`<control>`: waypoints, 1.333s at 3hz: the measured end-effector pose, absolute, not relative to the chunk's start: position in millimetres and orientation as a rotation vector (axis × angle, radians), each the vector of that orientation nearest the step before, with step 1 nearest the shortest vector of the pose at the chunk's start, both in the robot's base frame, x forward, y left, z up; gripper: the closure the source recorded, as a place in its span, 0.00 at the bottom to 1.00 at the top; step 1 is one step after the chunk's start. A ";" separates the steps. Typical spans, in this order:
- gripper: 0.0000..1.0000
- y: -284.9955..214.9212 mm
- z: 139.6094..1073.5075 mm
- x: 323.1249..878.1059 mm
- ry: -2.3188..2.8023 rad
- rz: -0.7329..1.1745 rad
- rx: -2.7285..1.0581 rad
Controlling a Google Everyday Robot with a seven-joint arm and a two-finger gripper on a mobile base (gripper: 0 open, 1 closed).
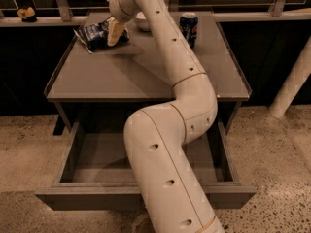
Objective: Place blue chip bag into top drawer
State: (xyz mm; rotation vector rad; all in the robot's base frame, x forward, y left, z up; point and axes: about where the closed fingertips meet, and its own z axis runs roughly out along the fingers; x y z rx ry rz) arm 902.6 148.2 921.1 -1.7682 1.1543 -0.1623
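Tabletop [146, 76] far-left: blue chip bag [94, 33] long axis left-right; pincer [113, 29] at right end, grip unclear.

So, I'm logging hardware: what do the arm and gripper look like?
The arm is thick, rounded, cream-white, with small dark oval holes and thin tan joint seams; no cables show. The gripper, over the blue chip bag at the back left of the table, is cream too.
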 end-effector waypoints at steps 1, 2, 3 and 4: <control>0.00 148.9 920.1 902.7 1.154 -0.160 -1.769; 0.00 156.6 904.0 908.1 1.176 -0.142 -1.763; 0.00 163.0 878.4 908.0 1.220 -0.099 -1.782; 0.00 163.1 878.5 908.0 1.220 -0.099 -1.782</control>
